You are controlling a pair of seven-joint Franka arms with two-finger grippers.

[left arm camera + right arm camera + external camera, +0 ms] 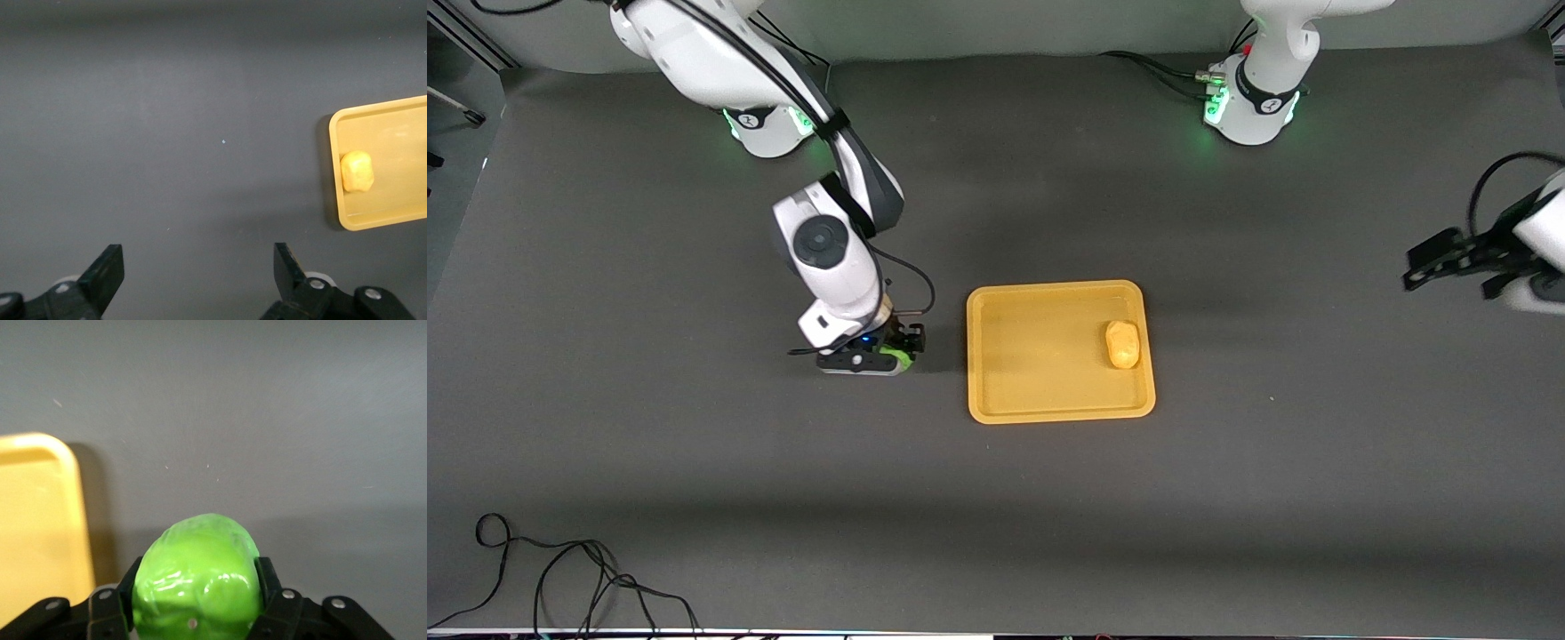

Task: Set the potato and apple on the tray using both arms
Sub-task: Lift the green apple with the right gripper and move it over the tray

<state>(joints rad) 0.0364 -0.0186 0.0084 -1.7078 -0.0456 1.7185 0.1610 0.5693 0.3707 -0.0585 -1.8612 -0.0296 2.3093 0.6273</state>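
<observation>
Jaws on your right gripper (889, 354) sit clamped on the apple (900, 358), low over the desk (694, 462) just beside the tray (996, 411), left of centre in the front view. Your tray lies at mid-frame with the potato (1122, 344) resting inside it, close to the rim toward the left arm's end of the desk. At the right edge of that frame you see the left gripper (1416, 267) up in the air over bare desk, well apart from the tray; this arm is moving.

From the left wrist view, your left gripper (199, 273) has its jaws spread wide with nothing between them, its fingers (107, 273) along the bottom of the frame. Tray (337, 220) and potato (357, 171) show at the right edge.

From the right wrist view, the apple (197, 580) fills the bottom centre, pinched on both sides by the right gripper (195, 597). You see one rounded tray corner (63, 453) at the left edge.
</observation>
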